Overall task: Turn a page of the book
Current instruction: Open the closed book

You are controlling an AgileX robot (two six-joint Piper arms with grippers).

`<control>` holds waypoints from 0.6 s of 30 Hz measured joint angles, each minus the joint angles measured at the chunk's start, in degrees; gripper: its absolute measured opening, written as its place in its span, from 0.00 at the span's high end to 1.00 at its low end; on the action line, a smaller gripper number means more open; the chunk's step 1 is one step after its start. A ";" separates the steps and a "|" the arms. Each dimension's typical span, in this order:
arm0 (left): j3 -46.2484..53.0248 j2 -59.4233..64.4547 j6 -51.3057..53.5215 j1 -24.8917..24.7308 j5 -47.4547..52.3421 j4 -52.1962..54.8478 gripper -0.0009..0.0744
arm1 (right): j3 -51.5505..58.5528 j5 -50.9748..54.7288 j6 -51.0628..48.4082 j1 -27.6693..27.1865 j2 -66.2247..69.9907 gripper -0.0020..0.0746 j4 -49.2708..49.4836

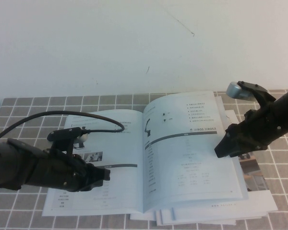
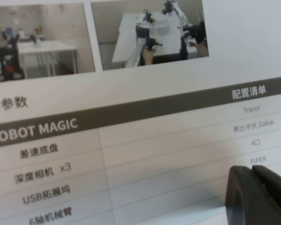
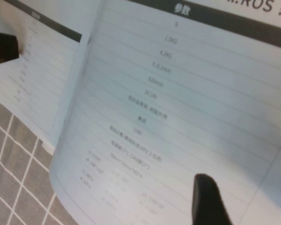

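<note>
The book [image 1: 110, 191] lies open on the tiled table. Its right-hand page [image 1: 182, 158] is white with a grey band and table text, and arches slightly up from the spine. It also fills the right wrist view [image 3: 168, 93]. My left gripper [image 1: 104, 175] is shut and its tip rests on the left-hand page just under a dark banner; in the left wrist view [image 2: 254, 172] the closed fingers touch the table text. My right gripper [image 1: 221, 151] is open at the page's outer edge, with one finger [image 3: 208, 201] over the sheet and nothing held.
Plainer white booklets [image 1: 259, 199] with a room photo lie under the book at the right and front. A black cable [image 1: 62, 117] loops over the left arm. Grey tiled cloth [image 1: 19, 211] shows round the book. The wall stands behind.
</note>
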 joint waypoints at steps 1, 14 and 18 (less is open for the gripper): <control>0.00 0.00 0.00 0.00 0.00 0.00 0.99 | 0.00 0.09 0.00 0.00 0.00 0.51 -0.26; 0.00 0.00 0.00 0.00 0.00 0.00 0.99 | 0.00 0.77 0.22 -0.11 2.97 0.51 0.07; 0.00 0.00 0.00 0.00 0.00 0.00 0.99 | 0.00 0.86 -0.37 -0.11 3.72 0.51 0.86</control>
